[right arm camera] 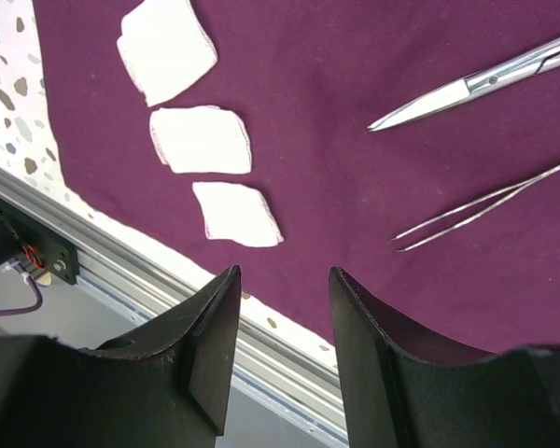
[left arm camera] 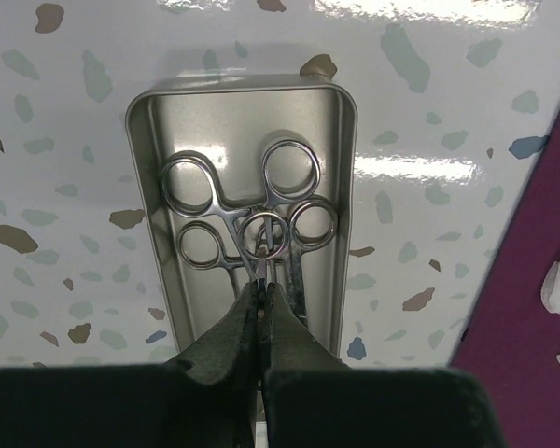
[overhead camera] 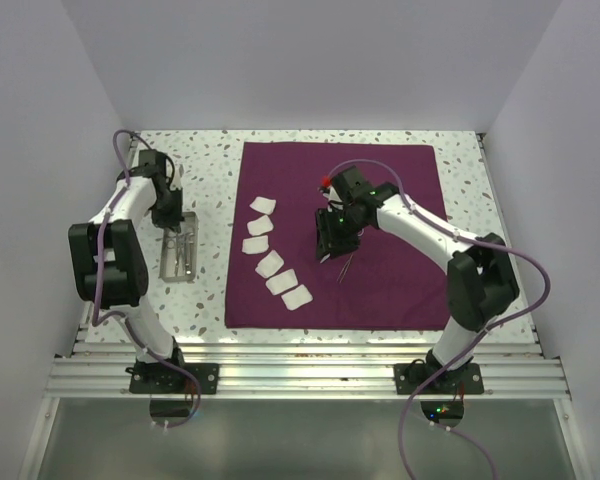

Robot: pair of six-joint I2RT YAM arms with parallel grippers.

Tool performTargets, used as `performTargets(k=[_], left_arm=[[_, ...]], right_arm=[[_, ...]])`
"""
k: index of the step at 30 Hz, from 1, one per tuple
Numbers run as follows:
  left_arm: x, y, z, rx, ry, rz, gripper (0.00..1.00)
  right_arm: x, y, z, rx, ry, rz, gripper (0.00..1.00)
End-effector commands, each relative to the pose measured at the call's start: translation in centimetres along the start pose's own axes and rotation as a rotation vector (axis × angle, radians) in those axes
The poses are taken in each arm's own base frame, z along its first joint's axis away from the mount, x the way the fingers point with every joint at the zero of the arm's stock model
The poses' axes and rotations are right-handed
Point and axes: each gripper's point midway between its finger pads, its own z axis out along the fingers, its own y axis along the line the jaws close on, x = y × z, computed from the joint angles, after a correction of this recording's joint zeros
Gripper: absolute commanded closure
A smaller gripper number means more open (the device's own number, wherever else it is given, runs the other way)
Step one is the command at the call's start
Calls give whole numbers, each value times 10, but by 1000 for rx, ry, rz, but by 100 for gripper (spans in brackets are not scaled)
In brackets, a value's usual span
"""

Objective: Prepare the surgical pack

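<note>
At nine o'clock of the maroon cloth (overhead camera: 380,300), on the speckled bench (overhead camera: 212,180), sits the metal tray (overhead camera: 178,262) with the ring-handled instruments (left arm camera: 252,201) nested in it. The left gripper (left arm camera: 261,280) has its jaws closed, apparently nipping an instrument's shank just below its finger ring (the contact is a sliver, so this is a judgement). Steel on steel is slippery and the rings overlap, so an instrument lifted near its ring will likely swing and may drag its neighbours; a hold further down the shanks looks steadier. The right gripper (right arm camera: 285,280) hangs over the cloth, jaws open and empty. In its wrist view, scissors (right arm camera: 476,89) and tweezers (right arm camera: 485,205) lie at one and two o'clock, gauze squares (right arm camera: 201,140) at eleven. Gauze is featherlight and soft, best pinched at an edge; the limp cloth, by a corner.
</note>
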Motion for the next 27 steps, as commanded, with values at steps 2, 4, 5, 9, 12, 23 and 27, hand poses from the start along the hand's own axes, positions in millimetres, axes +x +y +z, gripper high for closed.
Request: performTargets(k=[2, 4, 5, 9, 12, 23, 27], left_arm=[[-3, 11, 2, -26, -1, 12, 100], [-2, 13, 4, -36, 7, 12, 100], [-2, 13, 4, -36, 8, 12, 100], [-2, 28, 4, -124, 13, -3, 100], [2, 36, 6, -177, 33, -18, 100], [5, 35, 18, -198, 64, -33, 100], [-3, 35, 17, -205, 54, -37, 100]], right_arm=[[4, 2, 4, -30, 29, 4, 54], [5, 2, 5, -32, 33, 7, 54], [5, 2, 6, -31, 34, 7, 54], [5, 2, 8, -34, 40, 12, 54], [7, 0, 10, -35, 46, 16, 54], [7, -1, 15, -33, 54, 30, 54], [5, -4, 15, -26, 52, 48, 53]])
